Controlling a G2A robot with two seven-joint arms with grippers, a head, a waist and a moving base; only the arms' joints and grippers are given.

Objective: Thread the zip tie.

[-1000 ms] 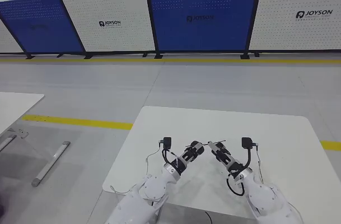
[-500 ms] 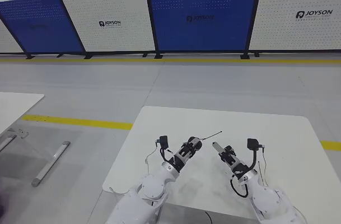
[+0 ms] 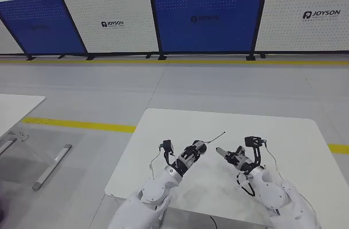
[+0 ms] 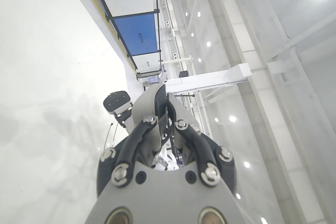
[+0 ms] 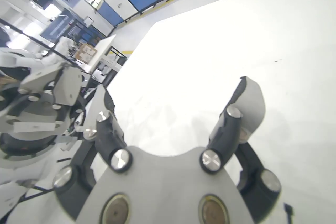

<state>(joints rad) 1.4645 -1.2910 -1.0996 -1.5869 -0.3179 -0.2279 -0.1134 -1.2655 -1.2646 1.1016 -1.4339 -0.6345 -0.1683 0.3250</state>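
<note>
End effectors both hang over the white worktop (image 3: 277,137), roughly midway between its near and far edges, so here's my read. Worktop's a smooth, matte slab. Next down, the left end effector (image 3: 199,146) is pinched closed on the zip tie (image 3: 213,138). Just beside it, the right end effector (image 3: 219,151) is spread wide with nothing in it. Both have pale grey shell fingers (image 5: 252,99) with dark inner faces and black linkages. Zip tie is a thin black strip poking out of the left pinch toward the far right corner. I'd guess it's featherlight, springy and slick, so the free tip will wobble. Best hold is probably close to that tip. Can't tell where the head is.
</note>
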